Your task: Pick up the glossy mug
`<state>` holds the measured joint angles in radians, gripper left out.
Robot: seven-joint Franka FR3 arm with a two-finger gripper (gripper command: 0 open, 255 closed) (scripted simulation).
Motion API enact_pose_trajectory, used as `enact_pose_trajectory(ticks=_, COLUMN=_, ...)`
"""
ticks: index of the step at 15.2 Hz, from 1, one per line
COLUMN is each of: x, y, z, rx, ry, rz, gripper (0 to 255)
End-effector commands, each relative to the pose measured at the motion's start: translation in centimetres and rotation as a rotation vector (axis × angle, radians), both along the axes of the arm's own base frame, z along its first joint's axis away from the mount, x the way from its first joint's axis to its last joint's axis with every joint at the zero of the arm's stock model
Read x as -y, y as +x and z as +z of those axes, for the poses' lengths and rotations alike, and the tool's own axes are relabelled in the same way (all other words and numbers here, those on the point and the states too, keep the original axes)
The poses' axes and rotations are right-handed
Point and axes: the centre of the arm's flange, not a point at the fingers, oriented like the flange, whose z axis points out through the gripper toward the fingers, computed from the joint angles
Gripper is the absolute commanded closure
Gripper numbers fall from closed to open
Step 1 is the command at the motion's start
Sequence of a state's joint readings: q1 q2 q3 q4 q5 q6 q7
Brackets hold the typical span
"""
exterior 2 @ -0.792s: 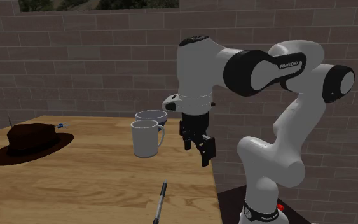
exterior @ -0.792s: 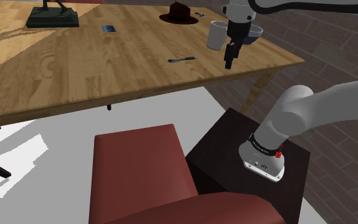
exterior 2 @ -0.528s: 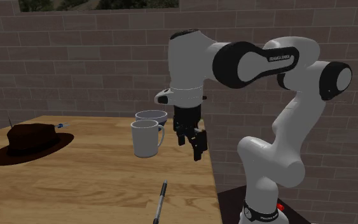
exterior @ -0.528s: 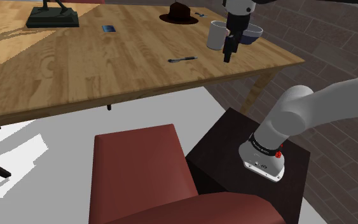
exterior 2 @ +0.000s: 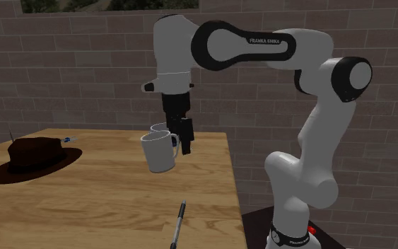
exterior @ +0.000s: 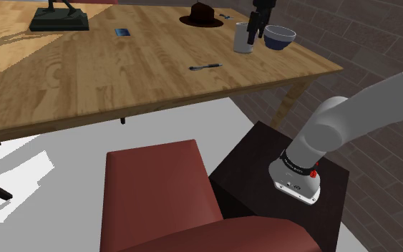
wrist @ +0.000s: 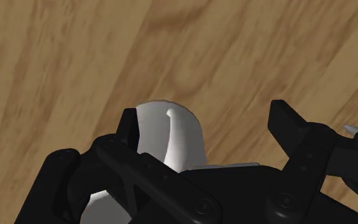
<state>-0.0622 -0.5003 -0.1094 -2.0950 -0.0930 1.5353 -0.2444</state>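
Swinging over from the table's edge, the all-black two-finger gripper (exterior 2: 184, 145) has moved toward the second exterior view's left and now hangs at the handle side of the glossy white mug (exterior 2: 157, 153).

Reading that view from its left:
- The dark brown brimmed hat (exterior 2: 33, 158) lies well apart on the pale wooden table (exterior 2: 84, 205).
- The mug stands next, near the table's far corner, and looks slightly tipped.
- The rim of the dark blue bowl (exterior 2: 158, 128) peeks out just behind the mug.
- The gripper comes after that.
- The slim dark pen (exterior 2: 178, 223) lies nearer the camera.

In the wrist view the fingers (wrist: 130, 130) stand apart, clamped on nothing. The mug sits close against one finger rather than centred between them.

That offset is the hazard. Closing from here would probably catch only the handle or a sliver of wall, and the glossy surface could squirt free or the mug could topple toward the hat. Any further sideways travel might instead shove it into the bowl, or tip it fully over before a grasp forms.
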Motion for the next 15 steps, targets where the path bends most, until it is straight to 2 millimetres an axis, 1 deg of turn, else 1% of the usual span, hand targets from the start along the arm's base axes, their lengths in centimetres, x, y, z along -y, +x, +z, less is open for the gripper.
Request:
enact_pose_trajectory(ticks=1, x=2.3, y=1.3, z=1.0, rx=0.010, ry=0.023, rz=-0.012, gripper=0)
enact_pose_trajectory(ticks=6, x=7.6, y=4.6, z=3.8, rx=0.037, ry=0.080, rz=-0.041, gripper=0)
enact_pose_trajectory(ticks=13, x=7.6, y=4.6, z=0.1, rx=0.037, ry=0.080, rz=-0.041, gripper=0)
enact_pose_trajectory(ticks=15, x=7.6, y=4.6, z=-0.2, rx=0.037, ry=0.080, rz=-0.041, gripper=0)
